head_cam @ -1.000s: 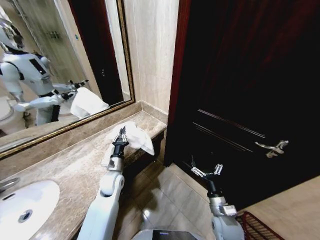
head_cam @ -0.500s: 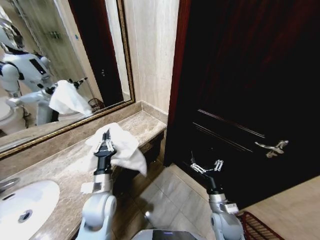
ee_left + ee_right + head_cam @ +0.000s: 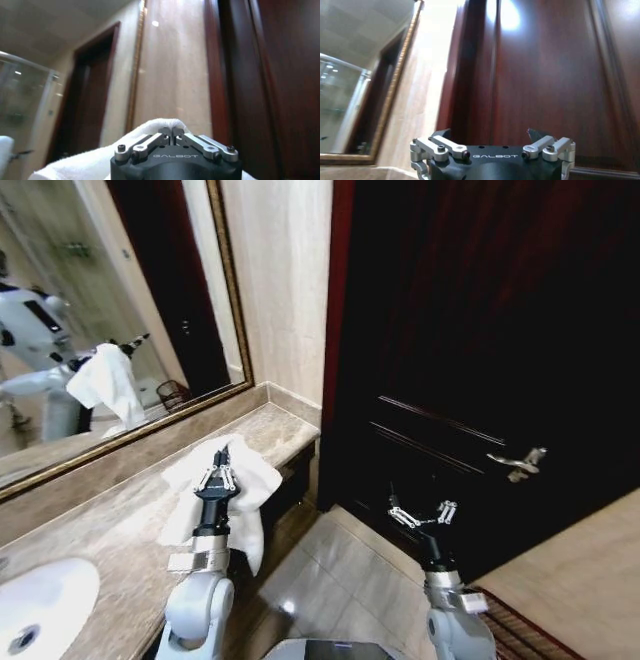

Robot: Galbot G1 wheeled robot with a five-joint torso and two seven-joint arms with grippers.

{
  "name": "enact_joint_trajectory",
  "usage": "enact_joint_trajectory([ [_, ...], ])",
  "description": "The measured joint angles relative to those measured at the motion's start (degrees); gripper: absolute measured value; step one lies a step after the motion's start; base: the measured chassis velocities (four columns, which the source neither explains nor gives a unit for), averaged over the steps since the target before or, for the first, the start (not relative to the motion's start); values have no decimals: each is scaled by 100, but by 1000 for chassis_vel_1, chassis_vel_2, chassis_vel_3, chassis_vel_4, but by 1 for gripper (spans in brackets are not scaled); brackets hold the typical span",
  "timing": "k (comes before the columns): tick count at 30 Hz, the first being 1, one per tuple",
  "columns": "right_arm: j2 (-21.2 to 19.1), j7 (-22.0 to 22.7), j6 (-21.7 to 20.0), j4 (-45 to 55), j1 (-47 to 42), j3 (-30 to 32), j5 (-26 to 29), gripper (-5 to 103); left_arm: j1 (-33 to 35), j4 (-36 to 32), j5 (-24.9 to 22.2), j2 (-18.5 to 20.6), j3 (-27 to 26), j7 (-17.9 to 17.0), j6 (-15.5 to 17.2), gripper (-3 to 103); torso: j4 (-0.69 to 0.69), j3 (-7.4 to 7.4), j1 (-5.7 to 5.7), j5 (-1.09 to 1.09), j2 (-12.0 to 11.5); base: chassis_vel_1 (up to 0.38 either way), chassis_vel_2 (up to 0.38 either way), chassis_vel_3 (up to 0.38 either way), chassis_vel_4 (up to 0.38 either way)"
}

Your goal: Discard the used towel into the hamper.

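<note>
Above the counter's [image 3: 120, 530] front edge, near its far end, my left gripper [image 3: 219, 476] points up with its fingers pinched together on the towel [image 3: 245, 480]. The white cloth is bunched over the fingertips and hangs down both sides of my wrist, one long fold trailing past the front edge toward the floor. My left wrist view has the same pinch: the fingertips meet in a fold of towel [image 3: 100, 161], the gripper [image 3: 174, 134] closed on a small bite of it.

My right gripper [image 3: 420, 514] is held upright over the tiled floor before the dark door [image 3: 480, 330], its fingers spread apart and holding nothing; my right wrist view has that gripper [image 3: 492, 140] open the same way.

The basin [image 3: 40, 605] is at the counter's near left end. At the floor by my right arm, low at the right edge, I see what I take for a sliver of the hamper [image 3: 525, 638]; I cannot tell more of it.

I judge the towel light, soft and limp. It will sag and swing, and the trailing fold could catch the counter's edge. A bite on one fold can slip, so a bunched handful near the middle would hold better.

Farther off, the mirror [image 3: 120, 310] reflects my arm and the cloth.
</note>
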Motion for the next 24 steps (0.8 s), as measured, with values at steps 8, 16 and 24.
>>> enact_joint_trajectory([
  [8,0,-20,102,-17,-94,12,-9,100,-176,182,-10,45,66,227,-14,2,0,0,0,0,-1,-108,-99,-104,-94],
  [16,0,-35,168,-39,-159,-7,-76,100,-255,296,-26,93,129,466,-64,2,-1,0,0,0,-1,-133,-133,-126,-123],
  [24,0,-54,216,-29,-224,-15,-105,100,-240,344,-23,48,185,559,-136,2,1,0,0,0,-1,-119,-117,-123,-120],
])
